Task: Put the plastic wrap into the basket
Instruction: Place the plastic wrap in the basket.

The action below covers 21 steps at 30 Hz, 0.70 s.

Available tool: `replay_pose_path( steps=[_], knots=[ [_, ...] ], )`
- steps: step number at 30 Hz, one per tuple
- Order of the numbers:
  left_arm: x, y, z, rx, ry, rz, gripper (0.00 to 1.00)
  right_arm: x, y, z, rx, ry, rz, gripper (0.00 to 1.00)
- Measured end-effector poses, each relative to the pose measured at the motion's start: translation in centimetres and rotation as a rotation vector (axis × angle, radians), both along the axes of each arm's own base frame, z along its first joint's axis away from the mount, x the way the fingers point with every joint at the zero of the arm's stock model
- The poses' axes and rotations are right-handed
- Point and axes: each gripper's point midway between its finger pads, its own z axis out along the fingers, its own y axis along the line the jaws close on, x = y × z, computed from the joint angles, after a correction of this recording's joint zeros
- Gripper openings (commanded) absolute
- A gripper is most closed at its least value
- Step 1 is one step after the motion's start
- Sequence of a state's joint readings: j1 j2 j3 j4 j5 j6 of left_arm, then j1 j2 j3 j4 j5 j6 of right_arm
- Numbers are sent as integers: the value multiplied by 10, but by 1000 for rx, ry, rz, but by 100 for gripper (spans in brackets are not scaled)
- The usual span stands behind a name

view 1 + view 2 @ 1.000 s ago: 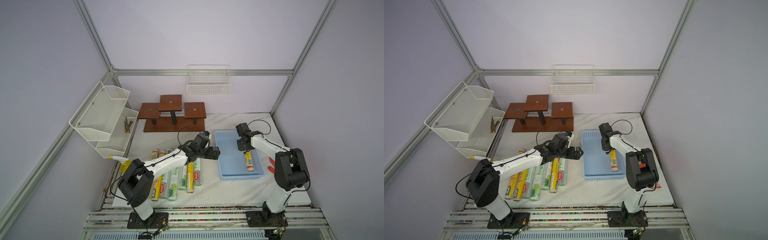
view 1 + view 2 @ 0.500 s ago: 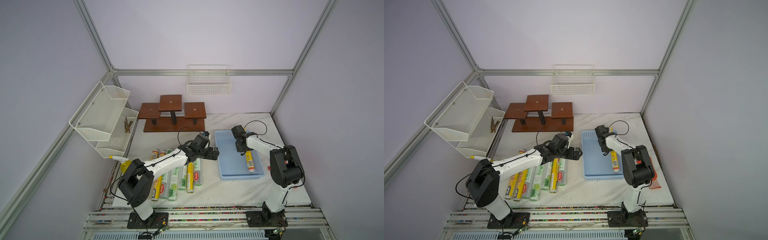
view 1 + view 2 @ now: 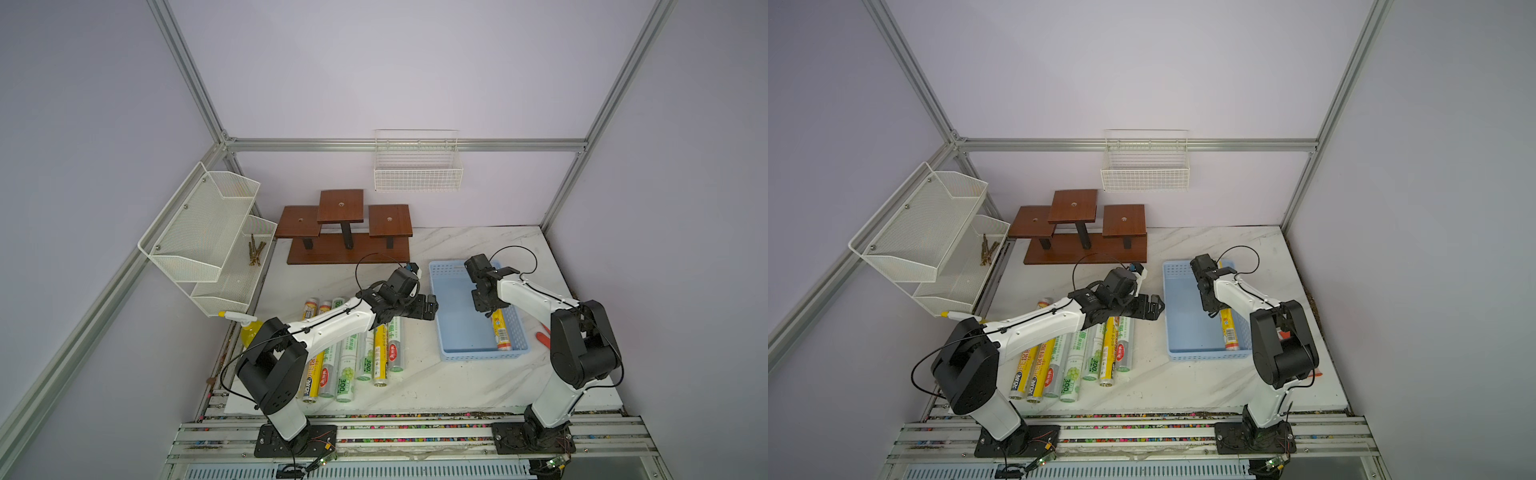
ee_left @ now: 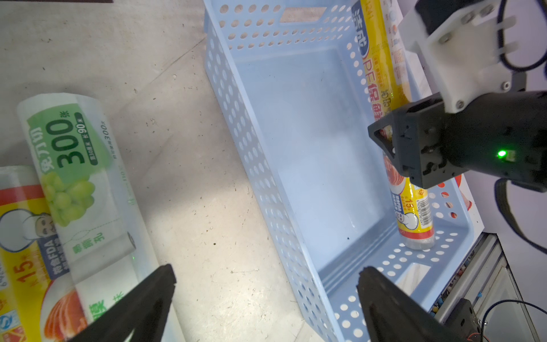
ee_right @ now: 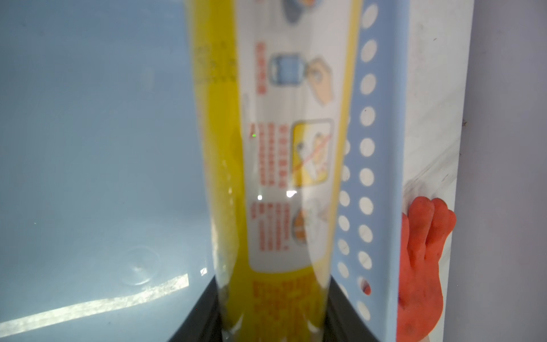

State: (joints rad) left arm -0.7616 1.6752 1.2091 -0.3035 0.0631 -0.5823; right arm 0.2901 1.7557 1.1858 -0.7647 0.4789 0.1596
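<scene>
One light blue perforated basket (image 3: 482,355) sits on the marble tabletop (image 3: 415,386). It holds one yellow plastic wrap roll (image 3: 500,332), lying along its right wall. The right gripper (image 3: 487,311) pinches that roll, with its jaws on either side in the right wrist view. Seven more rolls (image 3: 1077,357) lie side by side on the tabletop, left of the basket. The left gripper (image 4: 266,284) hangs spread wide and empty between those rolls and the basket's left wall.

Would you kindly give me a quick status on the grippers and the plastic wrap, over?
Left gripper open, empty, beside basket. Right gripper shut on yellow roll, inside basket. Other rolls on table. Nothing blocking.
</scene>
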Motion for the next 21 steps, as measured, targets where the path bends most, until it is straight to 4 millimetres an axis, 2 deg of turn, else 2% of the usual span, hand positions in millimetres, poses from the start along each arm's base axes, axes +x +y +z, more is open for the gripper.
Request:
replay_pose_path(
  steps=[7,9,13,21],
  knots=[
    [0,0,0,-1,-1,-1,100,-8,-11,-30,-79,86,-16,44],
    [0,0,0,0,-1,-1,100,-7,-14,-34,-102,94,-26,51],
    [0,0,0,0,-1,-1,100,-5,-20,-33,-141,74,-51,59],
    [0,0,0,3,-1,0,100,2,-27,-20,-183,7,-86,54]
  ],
)
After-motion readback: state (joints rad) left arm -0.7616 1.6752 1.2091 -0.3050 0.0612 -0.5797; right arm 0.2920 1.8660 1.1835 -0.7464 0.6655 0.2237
